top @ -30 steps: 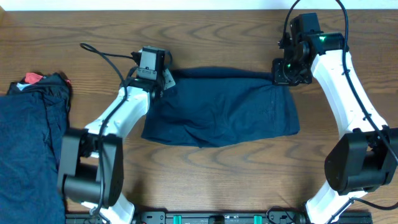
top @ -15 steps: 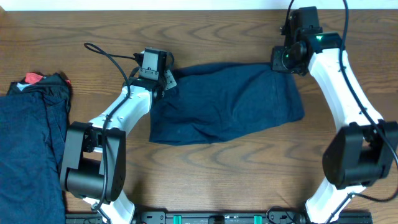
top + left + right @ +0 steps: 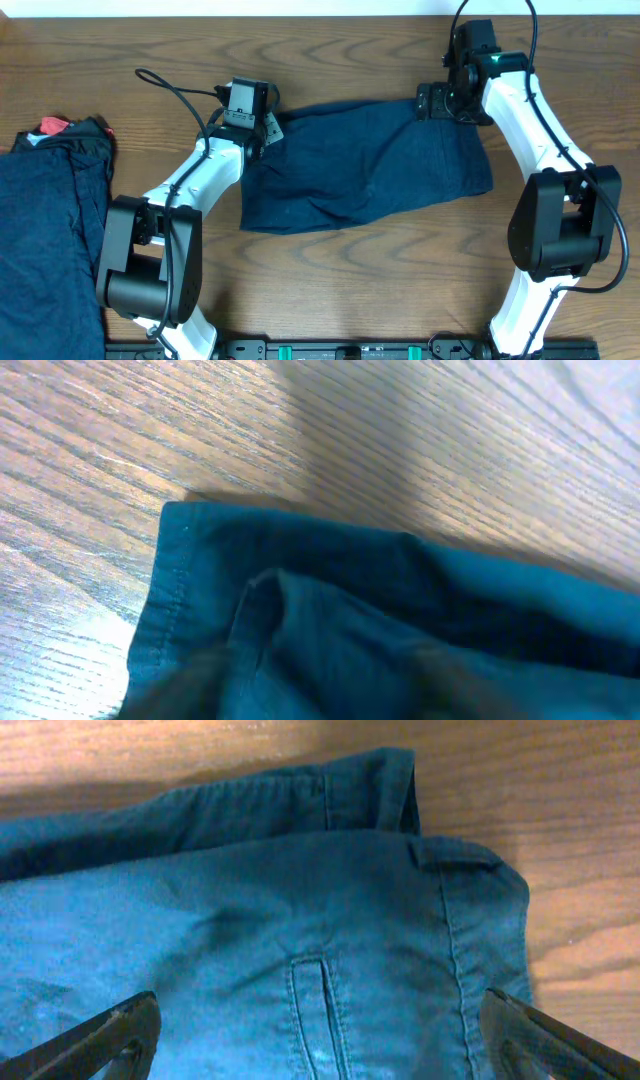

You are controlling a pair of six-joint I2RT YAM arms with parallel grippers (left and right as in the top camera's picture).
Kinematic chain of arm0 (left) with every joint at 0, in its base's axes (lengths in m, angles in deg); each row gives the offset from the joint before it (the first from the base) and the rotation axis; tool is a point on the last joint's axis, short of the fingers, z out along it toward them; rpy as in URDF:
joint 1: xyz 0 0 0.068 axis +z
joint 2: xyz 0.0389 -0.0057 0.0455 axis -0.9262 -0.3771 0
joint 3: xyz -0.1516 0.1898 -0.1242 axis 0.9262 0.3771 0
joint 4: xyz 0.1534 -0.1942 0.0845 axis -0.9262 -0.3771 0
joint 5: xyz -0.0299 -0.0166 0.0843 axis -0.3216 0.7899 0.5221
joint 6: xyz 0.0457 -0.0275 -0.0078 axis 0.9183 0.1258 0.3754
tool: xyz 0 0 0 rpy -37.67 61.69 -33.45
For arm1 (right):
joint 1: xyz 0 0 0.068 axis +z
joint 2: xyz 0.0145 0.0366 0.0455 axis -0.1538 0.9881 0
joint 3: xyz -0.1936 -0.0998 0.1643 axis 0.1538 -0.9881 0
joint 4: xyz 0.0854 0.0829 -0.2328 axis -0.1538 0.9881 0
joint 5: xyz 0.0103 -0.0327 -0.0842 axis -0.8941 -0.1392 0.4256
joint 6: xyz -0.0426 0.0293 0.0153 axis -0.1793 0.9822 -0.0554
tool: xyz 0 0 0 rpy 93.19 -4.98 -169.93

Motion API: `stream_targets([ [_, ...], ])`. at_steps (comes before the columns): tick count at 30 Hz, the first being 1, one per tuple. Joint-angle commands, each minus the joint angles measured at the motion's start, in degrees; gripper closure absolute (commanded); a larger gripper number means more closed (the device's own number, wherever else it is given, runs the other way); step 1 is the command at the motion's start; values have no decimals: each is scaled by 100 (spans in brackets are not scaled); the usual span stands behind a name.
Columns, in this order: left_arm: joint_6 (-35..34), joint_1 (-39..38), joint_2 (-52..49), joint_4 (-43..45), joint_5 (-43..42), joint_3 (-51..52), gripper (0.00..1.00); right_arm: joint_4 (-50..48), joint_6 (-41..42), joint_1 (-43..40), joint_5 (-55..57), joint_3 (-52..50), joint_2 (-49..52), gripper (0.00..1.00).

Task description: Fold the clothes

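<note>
Wrinkled dark navy shorts (image 3: 365, 170) lie folded mid-way across the table (image 3: 340, 290), belt loop (image 3: 455, 855) and pocket slit (image 3: 325, 1010) showing. The right gripper (image 3: 433, 102), jaws wide apart, hovers over their far right corner. The left gripper (image 3: 263, 128) is at the far left corner, and it is opening to let go.

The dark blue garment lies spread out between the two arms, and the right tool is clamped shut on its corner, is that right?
Not quite: the right tool is open, not clamped shut. The right wrist view shows its jaws standing wide apart over the corner of the dark blue garment, gripping nothing. The rest of what you said is right.
</note>
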Motion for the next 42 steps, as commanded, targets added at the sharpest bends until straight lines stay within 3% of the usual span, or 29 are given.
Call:
stream_targets([
  [1, 13, 50, -11, 22, 127, -111, 10, 39, 17, -2, -81, 4, 138, 1],
  [3, 11, 50, 50, 9, 127, -111, 0, 24, 22, 17, -111, -48, 317, 1],
  [17, 15, 48, 1204, -894, 105, -111, 2, -85, 59, 122, -229, -50, 1231, 1],
  [25, 37, 52, 1329, -1725, -181, -111, 2, 61, 44, -9, -208, 31, 704, 1],
  [33, 116, 743, 901, -2015, -1405, -63, 2, 273, 42, -337, 133, 46, -846, 1],
  [42, 1311, 1832, -22, -2328, -3563, -35, 2, 721, -92, -588, 114, 46, -1853, 1],
])
